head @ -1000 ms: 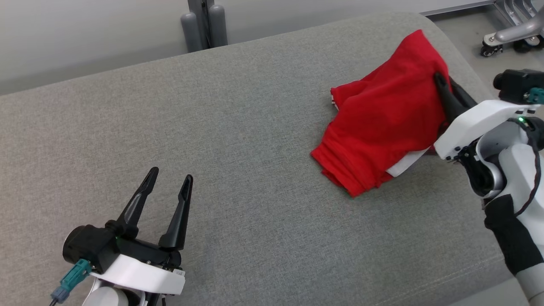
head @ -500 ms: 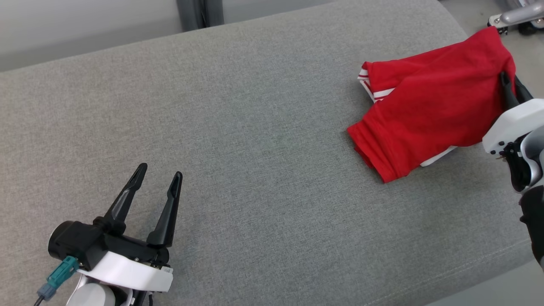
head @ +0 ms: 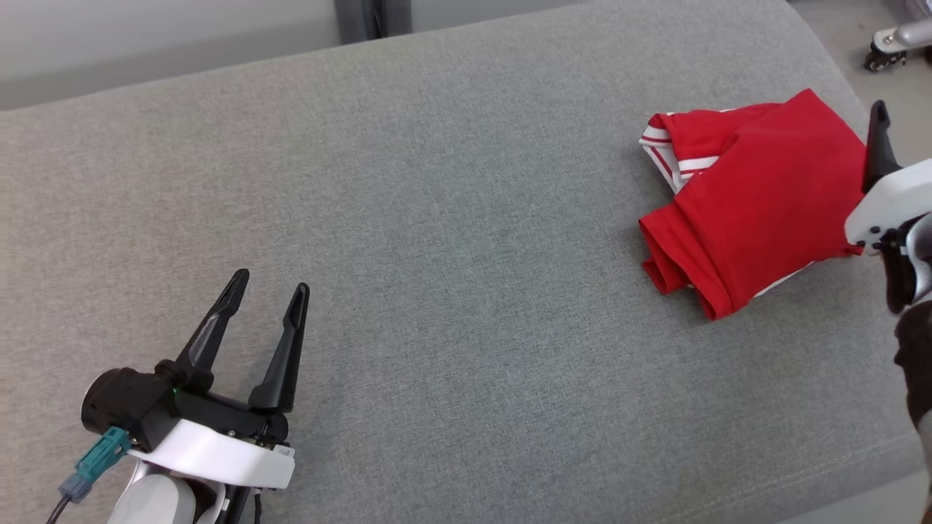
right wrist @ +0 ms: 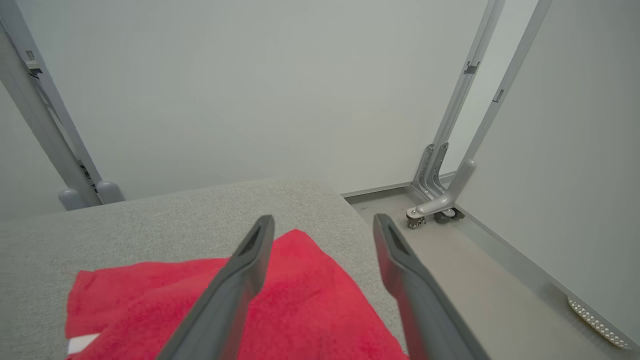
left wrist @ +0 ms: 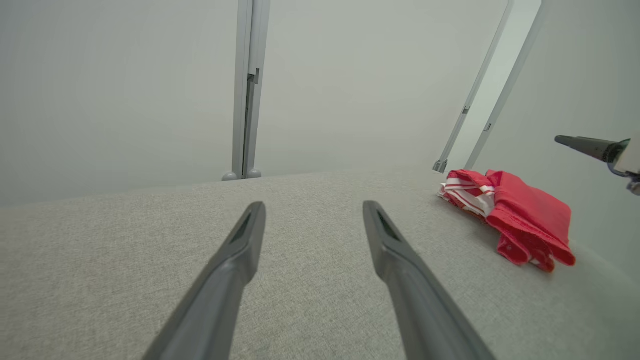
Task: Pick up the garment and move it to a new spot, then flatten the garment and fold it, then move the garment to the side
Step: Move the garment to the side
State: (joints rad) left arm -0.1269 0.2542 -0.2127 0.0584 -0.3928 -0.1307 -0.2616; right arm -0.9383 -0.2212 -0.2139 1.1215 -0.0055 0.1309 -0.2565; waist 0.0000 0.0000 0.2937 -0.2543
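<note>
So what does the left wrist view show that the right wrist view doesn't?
Left wrist view: the left gripper open over bare cushion, the whole folded red garment with its white-striped trim, and one finger of the right gripper near it.
Right wrist view: that gripper's open fingers above the garment's edge, plus the floor past the cushion's end and a wheeled metal base.
Both: the garment lying free on the grey cushion, pale walls, grey frame posts.
</note>
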